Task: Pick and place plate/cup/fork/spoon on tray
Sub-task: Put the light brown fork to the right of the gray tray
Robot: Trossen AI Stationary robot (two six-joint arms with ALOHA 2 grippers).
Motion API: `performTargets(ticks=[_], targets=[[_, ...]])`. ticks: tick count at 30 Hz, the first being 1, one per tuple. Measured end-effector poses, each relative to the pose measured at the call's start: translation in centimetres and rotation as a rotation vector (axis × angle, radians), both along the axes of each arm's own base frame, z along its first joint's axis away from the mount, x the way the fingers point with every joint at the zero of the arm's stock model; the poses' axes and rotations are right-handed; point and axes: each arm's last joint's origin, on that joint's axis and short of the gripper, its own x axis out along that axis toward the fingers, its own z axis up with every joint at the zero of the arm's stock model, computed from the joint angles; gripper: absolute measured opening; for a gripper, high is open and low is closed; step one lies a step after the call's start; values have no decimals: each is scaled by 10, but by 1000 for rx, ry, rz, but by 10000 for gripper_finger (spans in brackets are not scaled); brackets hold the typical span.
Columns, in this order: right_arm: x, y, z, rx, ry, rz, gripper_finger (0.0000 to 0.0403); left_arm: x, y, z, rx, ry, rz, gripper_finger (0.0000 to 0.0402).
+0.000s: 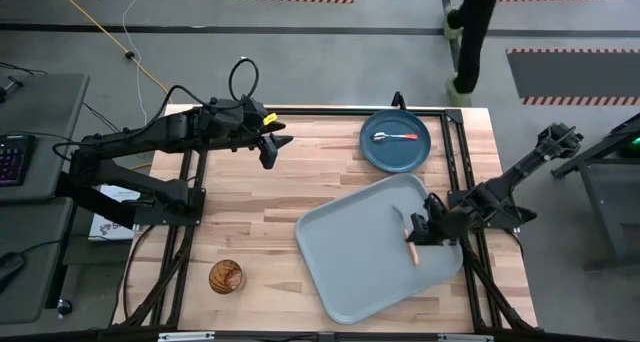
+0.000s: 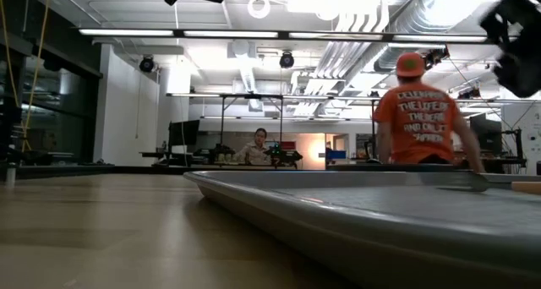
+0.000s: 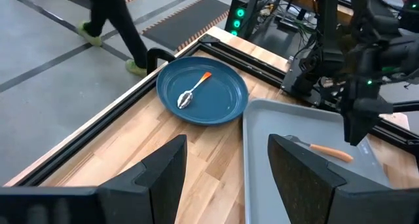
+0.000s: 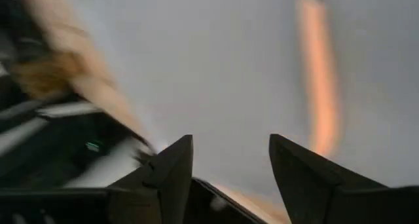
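Note:
The pale grey-blue tray point(image 1: 370, 262) lies on the table's near right part. The orange-handled fork point(image 1: 410, 247) lies flat on the tray near its right edge; it also shows in the left wrist view point(image 3: 330, 152). My right gripper point(image 1: 422, 228) is open just above the tray, beside the fork and touching nothing. The teal-blue plate point(image 1: 396, 147) rests at the far right with the spoon point(image 1: 394, 137) lying in it. The amber cup point(image 1: 226, 276) stands upright at the near left. My left gripper point(image 1: 270, 150) is open and empty at the far left.
A black metal frame point(image 1: 455, 162) runs along the table's edges. A person in an orange shirt point(image 2: 423, 120) stands in the room beyond the table. Bare wood point(image 1: 250, 212) lies between the cup, the tray and my left gripper.

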Motion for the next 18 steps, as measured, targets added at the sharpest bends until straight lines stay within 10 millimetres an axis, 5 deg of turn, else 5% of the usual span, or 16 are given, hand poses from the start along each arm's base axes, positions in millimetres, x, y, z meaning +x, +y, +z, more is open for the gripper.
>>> performTargets(ticks=[5,12,18], targets=[[18,2,12,-127,45,-17,160,0,0,0,1,0,0,202],[43,10,-13,-249,251,126,15,0,0,0,1,0,0,202],[45,8,-22,-266,331,201,14,0,0,0,1,0,0,202]])
